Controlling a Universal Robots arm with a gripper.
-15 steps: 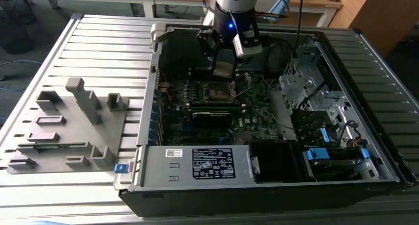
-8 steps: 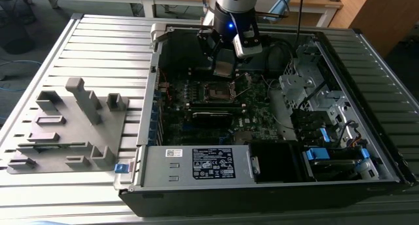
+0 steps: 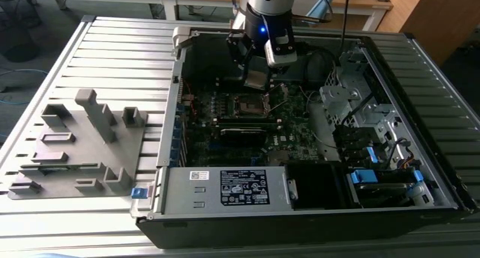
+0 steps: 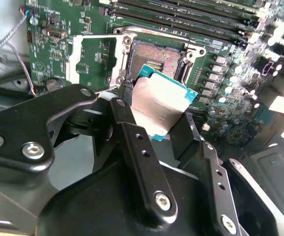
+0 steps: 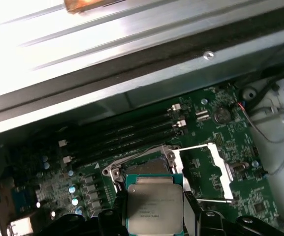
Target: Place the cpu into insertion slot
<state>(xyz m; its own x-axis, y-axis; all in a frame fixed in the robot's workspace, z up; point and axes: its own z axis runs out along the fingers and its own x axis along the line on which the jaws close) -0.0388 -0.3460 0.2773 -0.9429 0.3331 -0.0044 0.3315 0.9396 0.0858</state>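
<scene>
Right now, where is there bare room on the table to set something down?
The ribbed table is bare between the grey fixture block and its far edge, on the exterior view's left of the open computer case. Inside is crowded: the gripper holds the cpu near the insertion slot.

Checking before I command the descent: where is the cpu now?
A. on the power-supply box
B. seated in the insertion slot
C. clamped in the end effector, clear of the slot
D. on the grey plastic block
C: in the second wrist view the end effector grips the cpu by its edges, and the insertion slot beyond it shows a bare dark centre.
</scene>
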